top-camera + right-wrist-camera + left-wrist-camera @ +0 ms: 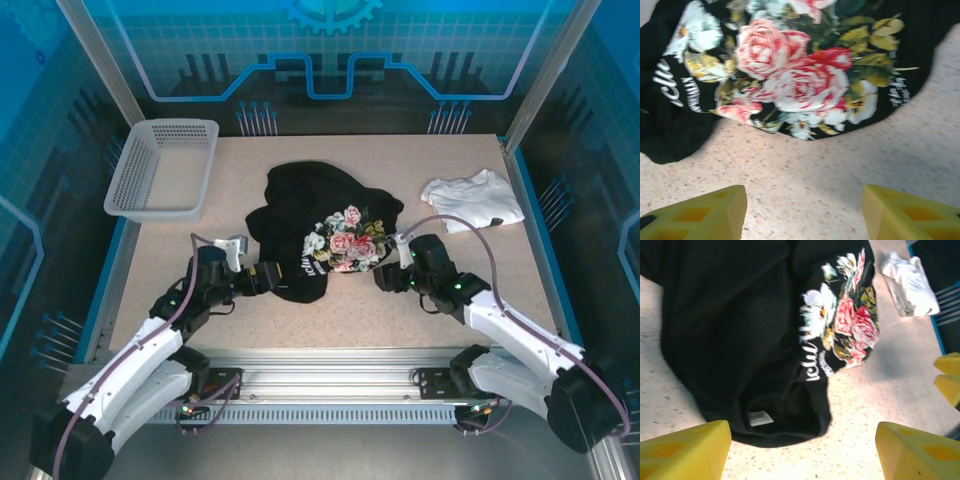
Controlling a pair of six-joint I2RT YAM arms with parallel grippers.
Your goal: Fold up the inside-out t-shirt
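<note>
- Covering the work area, a beige speckled desk (300, 325) sits inside a blue-lit panelled enclosure (330, 60).
- The crumpled black cloth t-shirt (300, 215) lies mid-desk. From overhead, a white plastic mesh basket (150, 210) stands well to its left and a small white cloth garment (472, 200) lies to its right.
- The left pincer (272, 278) sits at the shirt's near-left edge, the right pincer (385, 278) at its near-right edge.
- The left wrist view shows that pincer released, its yellow fingers (685, 452) spread wide, and a small white tag (760, 417) inside the shirt's hem.
- The right wrist view shows its pincer released too, over bare desk just short of the shirt's red-white-yellow rose print (800, 80).
</note>
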